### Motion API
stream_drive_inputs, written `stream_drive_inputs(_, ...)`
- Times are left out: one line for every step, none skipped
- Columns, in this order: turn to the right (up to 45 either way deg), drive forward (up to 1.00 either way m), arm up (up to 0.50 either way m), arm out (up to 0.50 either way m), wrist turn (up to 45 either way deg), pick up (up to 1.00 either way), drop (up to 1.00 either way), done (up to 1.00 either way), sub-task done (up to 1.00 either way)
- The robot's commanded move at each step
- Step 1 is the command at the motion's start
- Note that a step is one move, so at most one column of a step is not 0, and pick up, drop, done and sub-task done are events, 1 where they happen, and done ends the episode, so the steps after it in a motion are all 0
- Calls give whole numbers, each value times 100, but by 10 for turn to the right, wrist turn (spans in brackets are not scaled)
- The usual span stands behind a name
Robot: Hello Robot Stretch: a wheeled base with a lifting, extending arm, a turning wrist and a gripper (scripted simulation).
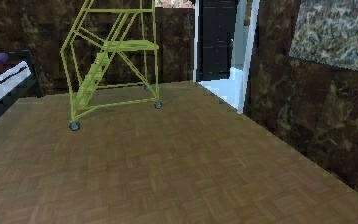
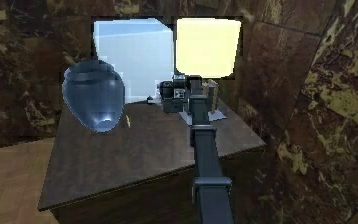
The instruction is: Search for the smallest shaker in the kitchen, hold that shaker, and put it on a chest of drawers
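A dark wooden cabinet top, like a chest of drawers, lies in the lower half of the arm side view. My arm rises from the bottom edge over it. The gripper sits at the arm's far end, above the back part of the top, between a blue-grey vase and a small beige block. A small pale speck lies on the wood close to the fingers. With the top and a pale cube behind the gripper, I cannot tell whether it holds anything.
A pale blue-white cube and a glowing yellow box stand at the back of the cabinet, against dark patterned walls. In the forward view stand a yellow-green rolling ladder, a doorway, a wall picture and a bed edge, on parquet floor.
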Motion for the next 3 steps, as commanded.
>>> stream_drive_inputs(0,0,0,0,0,0,100,0,0)
stream_drive_inputs(0,0,10,0,0,0,0,0,0)
stream_drive_inputs(0,0,0,-8,0,0,0,0,0)
